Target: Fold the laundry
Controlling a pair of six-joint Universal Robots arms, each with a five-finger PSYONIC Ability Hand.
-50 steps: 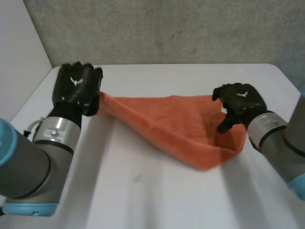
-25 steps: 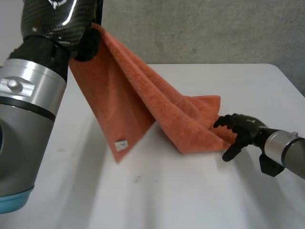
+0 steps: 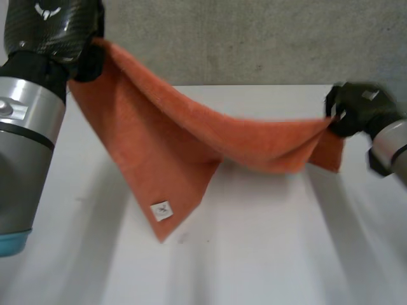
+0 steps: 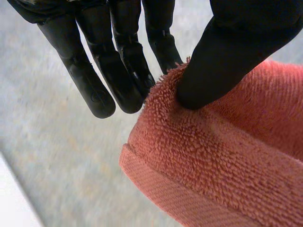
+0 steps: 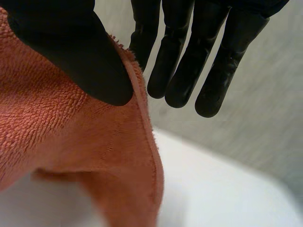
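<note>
Both hands are holding an orange towel (image 3: 191, 140) above the white table (image 3: 267, 267).
The left hand (image 3: 54, 28) is pinching one end high between thumb and fingers, and the right hand (image 3: 359, 108) is pinching the opposite end lower. The towel is sagging between them, its white-labelled (image 3: 161, 210) corner hanging down.

Plain orange-red towel (image 3: 178, 140), looped pile, no print; ribbed hem band in the same orange. Small white label (image 3: 162, 210) with a dark mark, near the hanging corner. Black left hand (image 3: 54, 25), glossy woven-carbon look, white mark on its back. Black right hand (image 3: 359, 108). Silver-grey left arm (image 3: 22, 146), light-blue cap (image 3: 13, 244). White table (image 3: 267, 241). Mottled grey wall (image 3: 254, 38).
</note>
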